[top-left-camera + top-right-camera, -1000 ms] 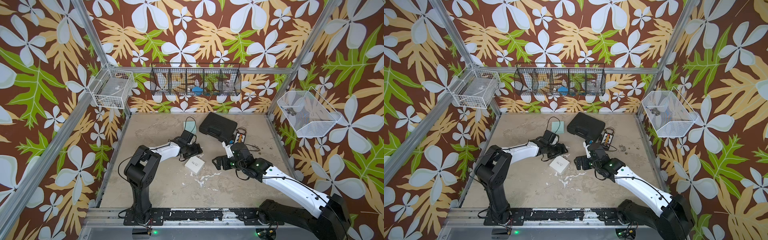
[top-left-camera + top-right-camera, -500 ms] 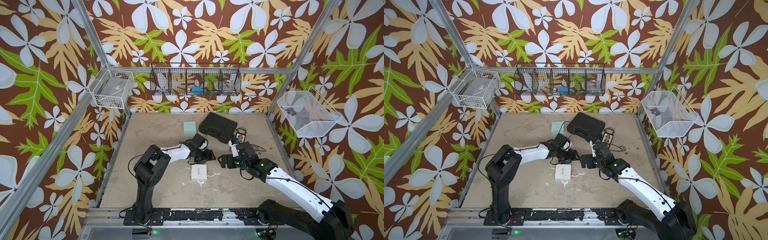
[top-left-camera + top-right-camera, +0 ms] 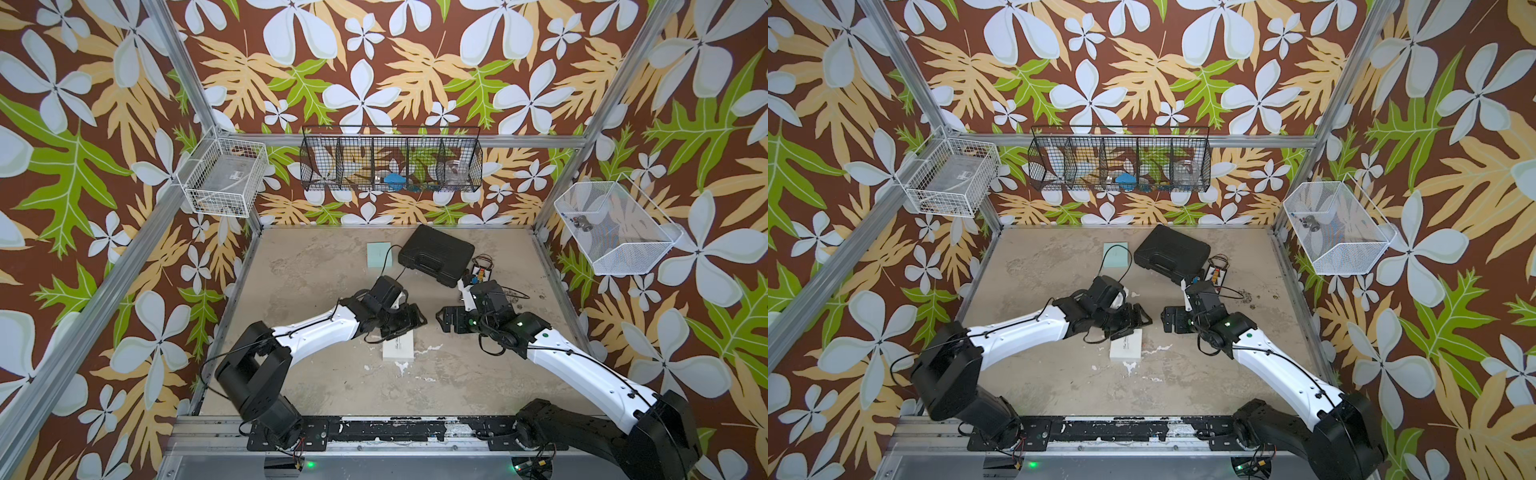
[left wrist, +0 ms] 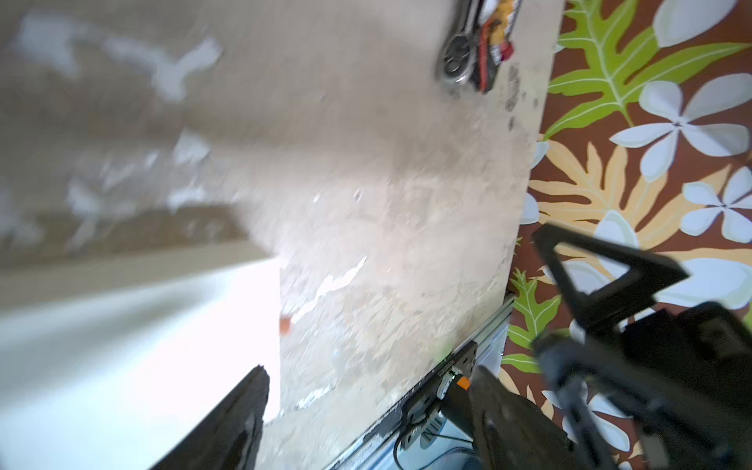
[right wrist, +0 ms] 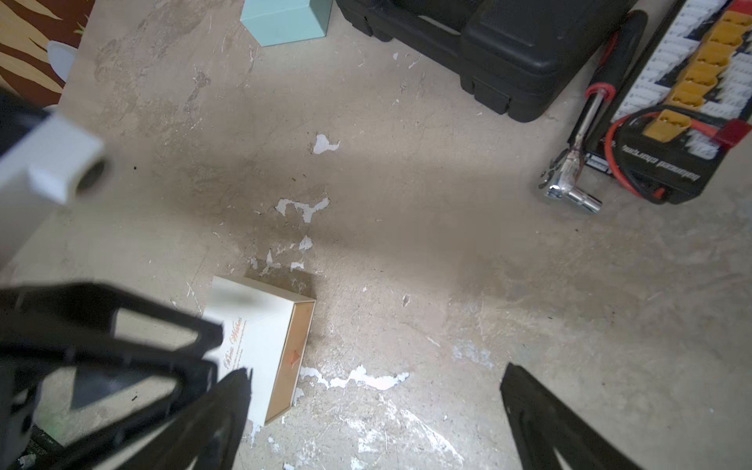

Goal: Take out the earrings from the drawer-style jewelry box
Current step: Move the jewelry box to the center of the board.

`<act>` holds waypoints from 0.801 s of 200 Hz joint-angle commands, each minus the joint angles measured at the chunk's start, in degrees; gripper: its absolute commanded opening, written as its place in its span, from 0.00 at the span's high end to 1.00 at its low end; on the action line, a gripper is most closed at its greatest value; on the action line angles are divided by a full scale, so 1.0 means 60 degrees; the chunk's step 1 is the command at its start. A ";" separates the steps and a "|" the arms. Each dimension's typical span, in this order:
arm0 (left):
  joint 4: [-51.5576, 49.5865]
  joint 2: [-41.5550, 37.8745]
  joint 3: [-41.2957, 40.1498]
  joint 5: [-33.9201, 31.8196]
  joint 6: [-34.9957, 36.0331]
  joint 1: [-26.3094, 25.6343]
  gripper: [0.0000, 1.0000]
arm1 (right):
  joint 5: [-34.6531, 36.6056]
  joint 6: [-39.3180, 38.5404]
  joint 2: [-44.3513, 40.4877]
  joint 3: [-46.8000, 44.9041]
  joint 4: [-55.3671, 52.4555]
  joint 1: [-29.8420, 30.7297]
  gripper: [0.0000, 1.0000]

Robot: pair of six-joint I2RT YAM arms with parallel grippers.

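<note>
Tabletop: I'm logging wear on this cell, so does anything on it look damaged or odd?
Yes. The tabletop coating is chipped: ragged white patches show bare beside the white jewelry box near the middle, in the right wrist view and both top views. They look like flaked paint, not spilled items.

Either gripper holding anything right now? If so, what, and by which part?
Nothing is held. The left gripper is open with bare table between its fingers, and the white box lies outside them. The right gripper is open over bare table.
</note>
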 commanded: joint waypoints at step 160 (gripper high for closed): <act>0.2576 -0.0906 -0.2822 -0.2460 -0.4633 -0.0782 0.10 | -0.1728 -0.0479 0.1242 0.0698 0.0067 0.0002 0.05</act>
